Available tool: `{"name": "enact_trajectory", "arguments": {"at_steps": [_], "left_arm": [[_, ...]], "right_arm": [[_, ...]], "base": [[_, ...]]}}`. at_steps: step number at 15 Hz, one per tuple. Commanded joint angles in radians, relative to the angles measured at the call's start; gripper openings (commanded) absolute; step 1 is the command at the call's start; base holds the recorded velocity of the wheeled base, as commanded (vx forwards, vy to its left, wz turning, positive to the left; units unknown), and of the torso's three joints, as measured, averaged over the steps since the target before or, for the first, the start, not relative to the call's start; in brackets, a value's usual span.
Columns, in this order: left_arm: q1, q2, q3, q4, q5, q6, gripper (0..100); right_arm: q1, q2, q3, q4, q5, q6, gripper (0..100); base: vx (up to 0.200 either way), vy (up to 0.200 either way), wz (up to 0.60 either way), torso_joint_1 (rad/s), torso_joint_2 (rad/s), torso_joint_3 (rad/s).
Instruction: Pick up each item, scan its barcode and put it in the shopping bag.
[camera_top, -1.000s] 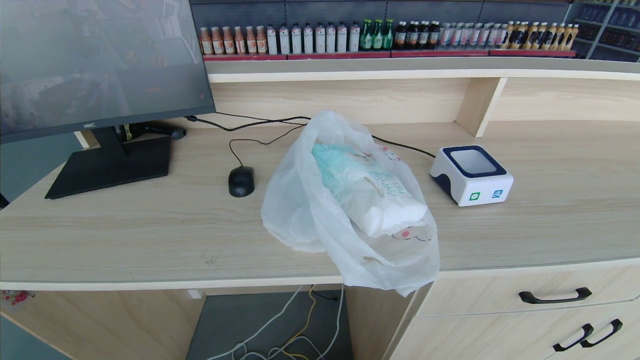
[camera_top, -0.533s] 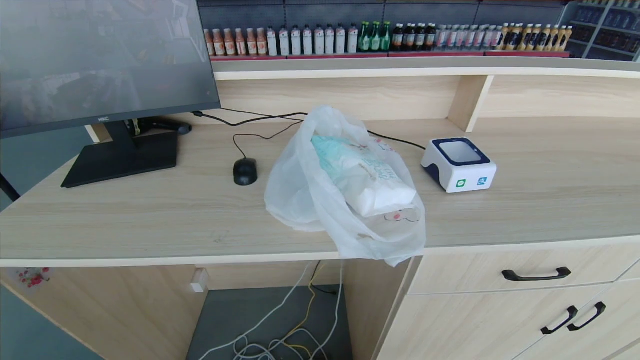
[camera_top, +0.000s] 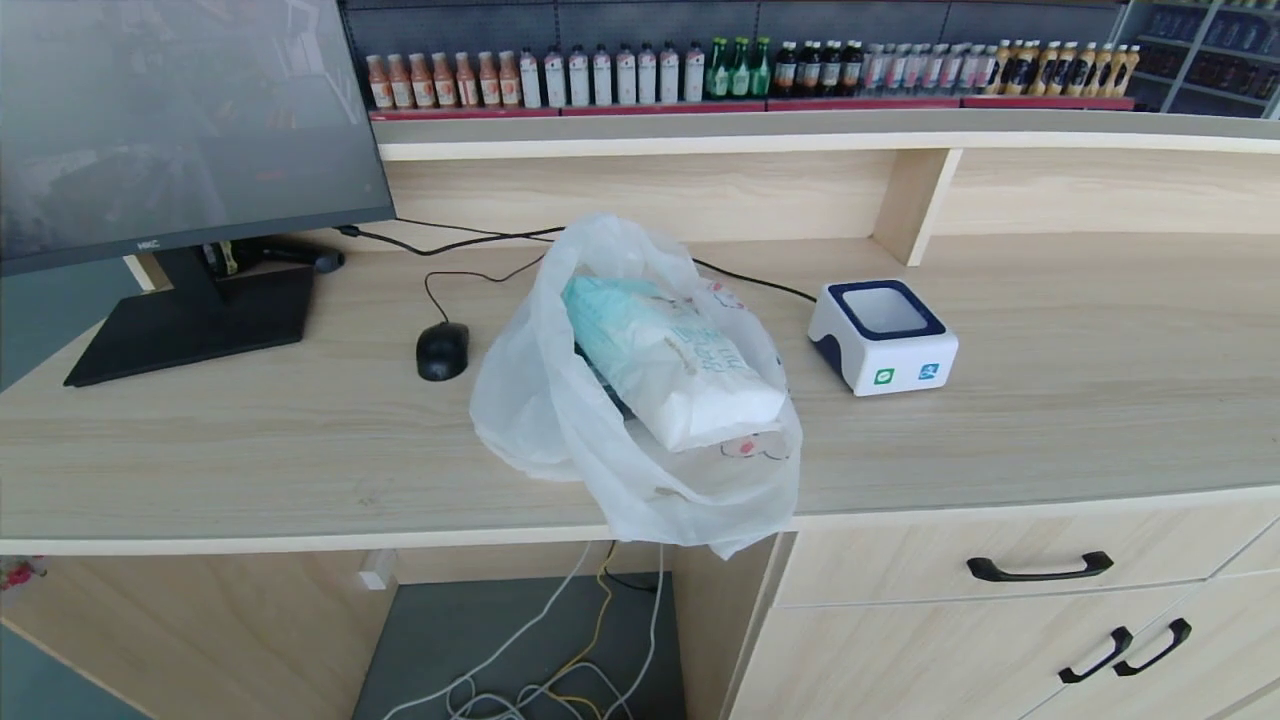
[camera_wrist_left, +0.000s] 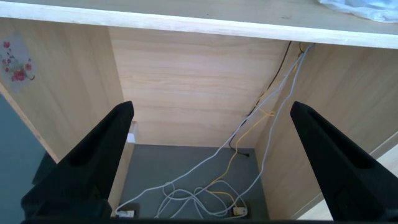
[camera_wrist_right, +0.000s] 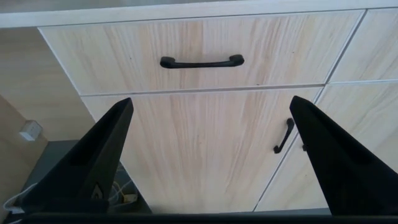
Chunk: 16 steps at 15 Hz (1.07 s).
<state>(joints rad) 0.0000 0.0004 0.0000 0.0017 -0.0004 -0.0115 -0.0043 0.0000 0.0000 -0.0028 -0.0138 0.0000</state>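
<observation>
Bag (camera_top: 540, 420) with one pack (camera_top: 670, 360) sits beside one scanner (camera_top: 882, 335); left claw (camera_wrist_left: 211, 109), right claw (camera_wrist_right: 211, 99) gape.

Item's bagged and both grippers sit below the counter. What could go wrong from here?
1. The shopping bag's lower fold hangs over the counter's front edge, and the pack inside slopes toward it; the bag might slide off.
2. The open left gripper faces loose cables under the counter; moving forward could snag them.
3. The open right gripper faces a drawer handle and might catch it when rising.
</observation>
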Motion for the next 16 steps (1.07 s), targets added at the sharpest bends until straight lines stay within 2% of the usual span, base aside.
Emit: {"name": "enact_trajectory", "arguments": {"at_steps": [1, 15, 16], "left_arm": [[0.000, 0.001, 0.000, 0.000, 0.000, -0.002, 100], [0.000, 0.000, 0.000, -0.002, 0.000, 0.002, 100], [-0.002, 0.000, 0.000, -0.003, 0.000, 0.002, 100]], "right_arm": [[0.000, 0.000, 0.000, 0.000, 0.000, 0.000, 100], [0.000, 0.000, 0.000, 0.000, 0.000, 0.005, 100], [0.000, 0.000, 0.000, 0.000, 0.000, 0.005, 100]], "base": [[0.000, -0.200, 0.00, 0.012, 0.00, 0.002], [0.000, -0.200, 0.00, 0.003, 0.00, 0.003], [0.000, 0.000, 0.00, 0.000, 0.00, 0.000]]}}
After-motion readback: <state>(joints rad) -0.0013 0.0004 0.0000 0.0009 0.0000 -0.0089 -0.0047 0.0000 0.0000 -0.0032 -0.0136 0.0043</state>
